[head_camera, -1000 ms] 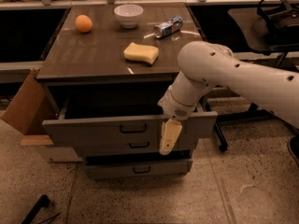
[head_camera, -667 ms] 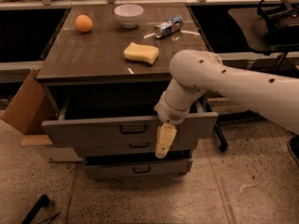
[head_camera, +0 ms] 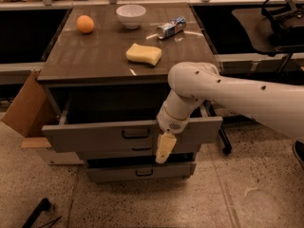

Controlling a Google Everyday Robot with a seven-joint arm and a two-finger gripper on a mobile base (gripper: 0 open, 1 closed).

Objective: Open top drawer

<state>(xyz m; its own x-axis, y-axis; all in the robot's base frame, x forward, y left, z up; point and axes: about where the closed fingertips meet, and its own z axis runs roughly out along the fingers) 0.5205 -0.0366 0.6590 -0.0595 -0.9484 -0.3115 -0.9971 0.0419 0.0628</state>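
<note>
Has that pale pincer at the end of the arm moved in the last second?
Yes. The pincer has shifted slightly left and down across the front of the top drawer, ending closer to its dark handle, though lower than it.

One camera looks down from above and in front of the table [head_camera: 99,56], facing its front edge from fairly near; the far edge lies near the picture's top. The gripper [head_camera: 165,148] hangs below the front edge, right of centre, before the top drawer [head_camera: 95,136].
</note>
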